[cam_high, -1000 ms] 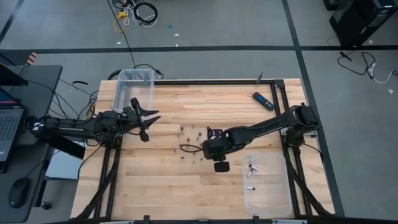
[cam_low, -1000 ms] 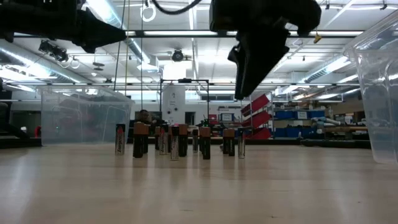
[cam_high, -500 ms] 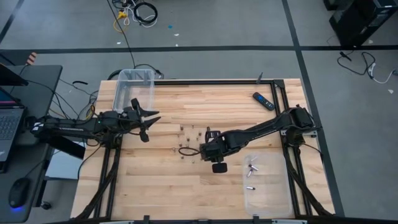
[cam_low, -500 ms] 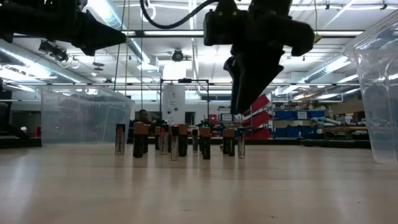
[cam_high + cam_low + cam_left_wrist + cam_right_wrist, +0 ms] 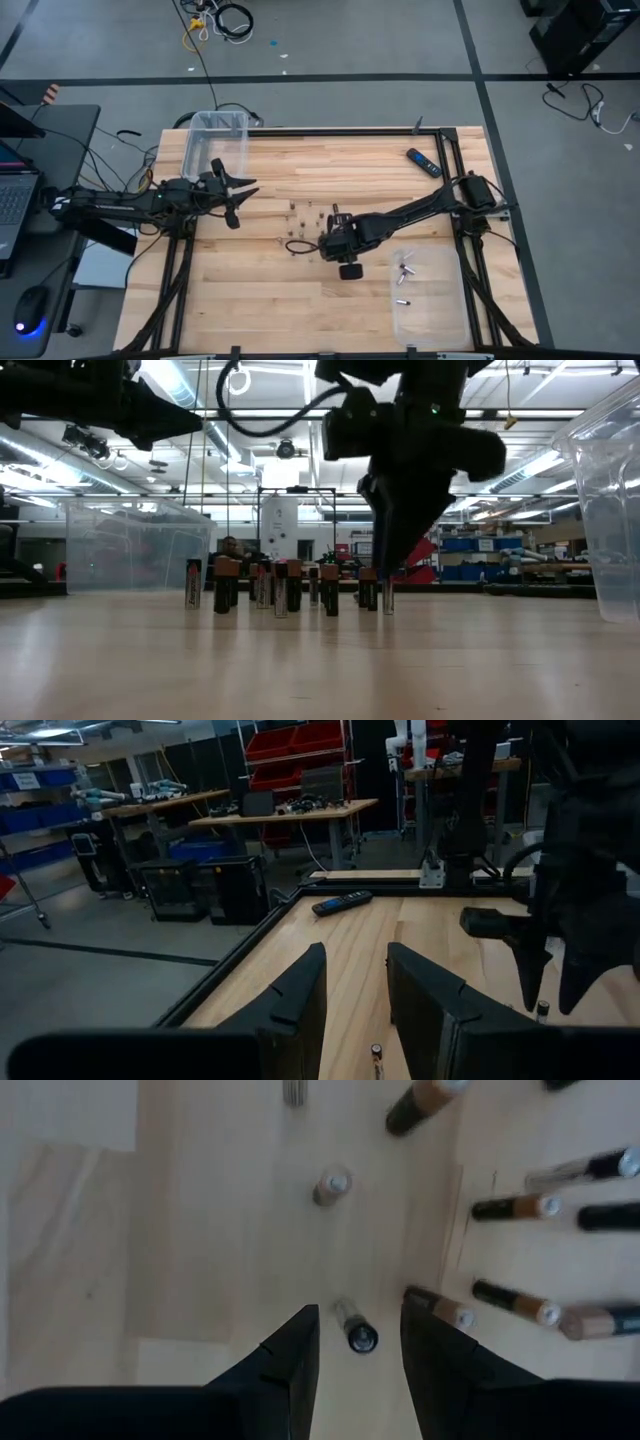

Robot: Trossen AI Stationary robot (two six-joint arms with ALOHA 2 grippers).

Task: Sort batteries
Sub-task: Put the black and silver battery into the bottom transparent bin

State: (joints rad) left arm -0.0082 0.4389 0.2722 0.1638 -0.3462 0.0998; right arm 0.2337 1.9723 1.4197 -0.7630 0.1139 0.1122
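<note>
Wooden planks make up the table (image 5: 300, 300), the broadest thing we see, and our two dark arms reach in over it from opposite sides. A clear bin (image 5: 215, 140) stands at the far corner just beyond our left gripper (image 5: 243, 186), and a second clear tray (image 5: 430, 290) lies beside our right arm, already holding a few silvery cells; we judge these to be the two places the sorting feeds. A remote-like bar (image 5: 423, 162) lies well away from both tools, out of the work.

Our left arm stretches level across its edge of the table, gripper raised, fingers parted with nothing between them, apparently waiting clear of the cluster.

Our right arm folds low from its base, wrist bent so the right gripper (image 5: 358, 1342) points straight down. Its jaws stand open and empty, straddling a single dark-capped cell (image 5: 355, 1326) standing directly beneath them, not yet touched.

The batteries (image 5: 285, 585) stand upright in a loose group just beyond those fingertips, spaced apart, which leaves room for fingers to drop around one at a time. We judge the next move to be a short descent and a close.
</note>
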